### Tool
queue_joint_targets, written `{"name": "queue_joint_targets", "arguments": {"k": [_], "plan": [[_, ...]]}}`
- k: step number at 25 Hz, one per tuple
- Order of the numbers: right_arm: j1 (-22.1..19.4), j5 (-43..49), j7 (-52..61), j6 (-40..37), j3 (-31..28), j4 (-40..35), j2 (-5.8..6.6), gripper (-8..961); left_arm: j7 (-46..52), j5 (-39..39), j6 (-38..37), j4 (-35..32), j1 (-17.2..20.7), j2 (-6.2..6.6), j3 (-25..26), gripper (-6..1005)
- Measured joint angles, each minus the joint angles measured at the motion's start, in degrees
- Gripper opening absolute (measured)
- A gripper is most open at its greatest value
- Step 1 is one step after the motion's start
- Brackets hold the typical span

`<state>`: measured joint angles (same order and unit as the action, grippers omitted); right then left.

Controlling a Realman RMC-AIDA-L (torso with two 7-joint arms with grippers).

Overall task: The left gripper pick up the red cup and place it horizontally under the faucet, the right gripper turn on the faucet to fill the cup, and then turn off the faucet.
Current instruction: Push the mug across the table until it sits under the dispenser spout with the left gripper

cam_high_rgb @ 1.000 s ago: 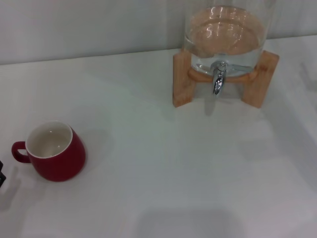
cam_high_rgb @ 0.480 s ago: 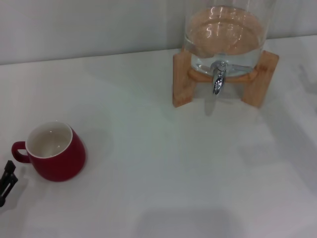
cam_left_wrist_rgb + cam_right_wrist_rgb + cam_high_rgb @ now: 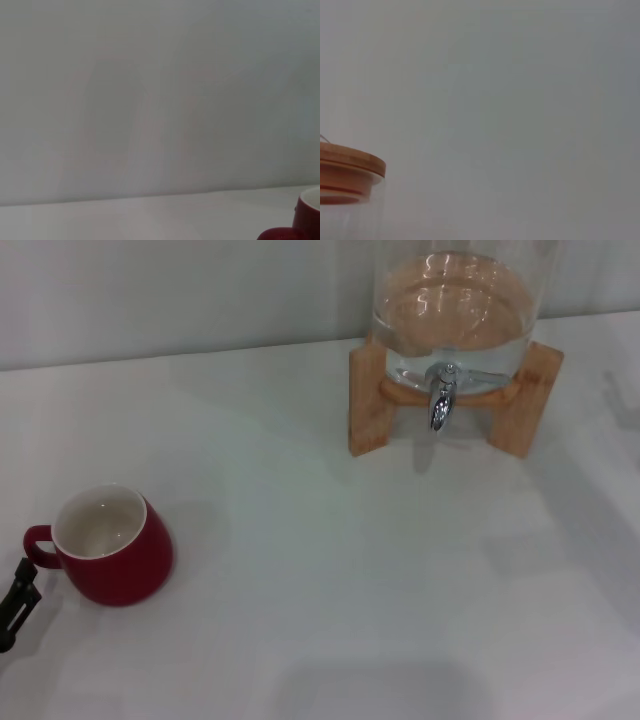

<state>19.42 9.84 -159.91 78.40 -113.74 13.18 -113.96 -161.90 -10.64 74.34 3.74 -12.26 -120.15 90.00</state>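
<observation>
The red cup (image 3: 112, 548) stands upright on the white table at the near left, white inside showing and its loop handle pointing left. A black tip of the left gripper (image 3: 18, 598) pokes in at the left edge, just below and beside the handle, apart from it. An edge of the red cup (image 3: 306, 220) also shows in the left wrist view. The chrome faucet (image 3: 440, 402) hangs at the front of the glass dispenser at the back right, with bare table under its spout. The right gripper is out of view.
The glass dispenser (image 3: 456, 302) holds water and rests on a light wooden stand (image 3: 368, 412). Its wooden lid (image 3: 351, 161) shows in the right wrist view. A grey wall runs behind the white table (image 3: 330, 590).
The left gripper's black tip has come in from the left edge and risen closer to the cup's handle. The cup and the faucet have not moved.
</observation>
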Motion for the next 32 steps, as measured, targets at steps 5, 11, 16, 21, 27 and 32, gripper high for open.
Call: {"name": "queue_joint_targets", "arguments": {"k": [5,11,16,21,27,32], "plan": [[0.0,0.0,0.0,0.0,0.2,0.0,-0.03,603,0.0,0.0,-0.6,0.0,-0.3,0.0,0.0,885],[0.1,0.0,0.0,-0.1,0.8,0.0,-0.03,603,0.0,0.0,-1.5,0.0,-1.1,0.07,0.0,884],[0.1,0.0,0.0,-0.1,0.7,0.0,-0.03,603,0.0,0.0,-2.4,0.0,-1.5,0.15,0.0,884],[0.1,0.0,0.0,0.0,0.7,0.0,-0.03,603,0.0,0.0,-3.4,0.1,-2.3,0.24,0.0,883],[0.1,0.0,0.0,0.0,0.7,0.0,-0.03,604,0.0,-0.1,-3.8,0.1,-3.2,0.26,0.0,882],[0.2,0.0,0.0,0.0,0.7,0.0,-0.03,604,0.0,-0.1,-5.4,0.1,-4.2,0.36,0.0,881]]}}
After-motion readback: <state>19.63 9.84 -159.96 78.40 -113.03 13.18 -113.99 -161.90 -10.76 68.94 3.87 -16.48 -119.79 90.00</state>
